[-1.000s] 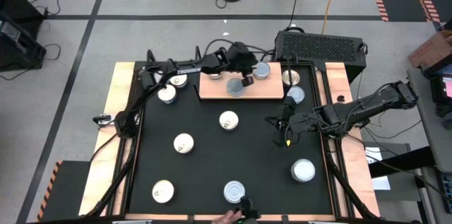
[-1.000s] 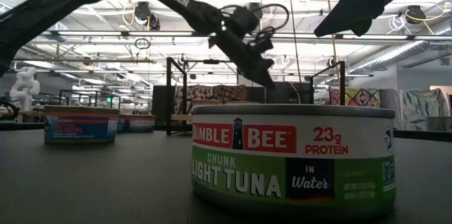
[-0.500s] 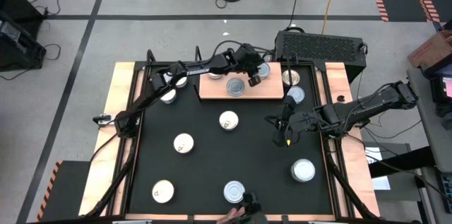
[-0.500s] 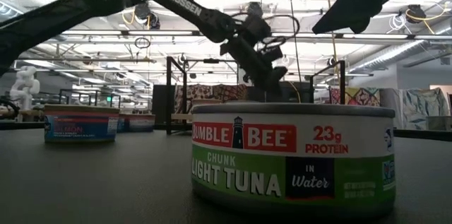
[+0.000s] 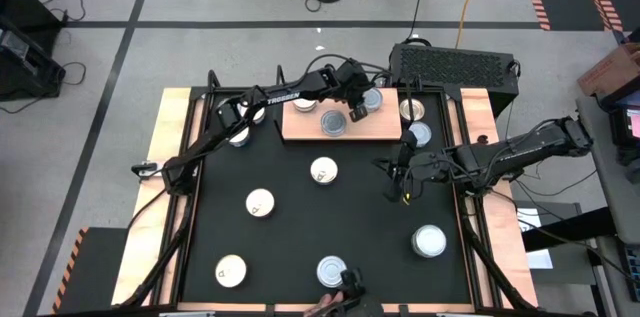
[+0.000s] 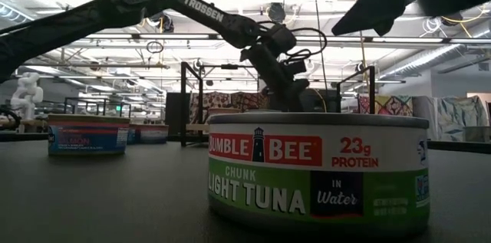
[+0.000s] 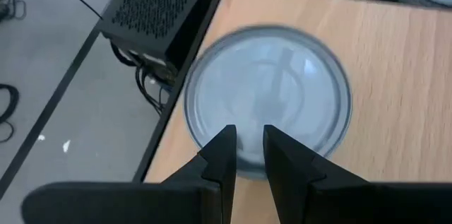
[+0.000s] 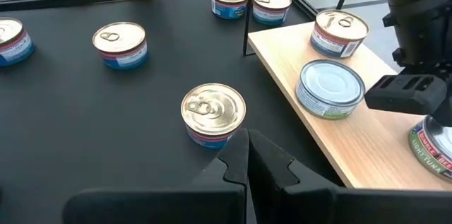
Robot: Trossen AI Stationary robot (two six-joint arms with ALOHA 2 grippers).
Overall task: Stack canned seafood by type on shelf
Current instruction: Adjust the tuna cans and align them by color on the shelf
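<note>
Canned seafood: you have three tins on the shelf. A silver-topped tin sits at the middle of the board, a pale blue-topped tin near its far right corner, and a cream-topped tin near its far left corner, partly under the left arm.
Shelf: the light-brown board stands along the far edge of the surface, in front of the black ribbed box.
Loose tins: you still have two cream-topped tins and at the middle of the surface, one near the near left corner, a silver one at the near edge, a larger silver one near the right edge, and two and just right of the shelf.
Left gripper: your left arm reaches over the shelf; in the left wrist view the gripper hangs over the pale blue tin with its fingers close together, a narrow gap between them, gripping nothing.
Right gripper: your right arm waits over the right part of the surface; in the right wrist view its fingers are closed together and empty, just near a goldish-topped tin.
</note>
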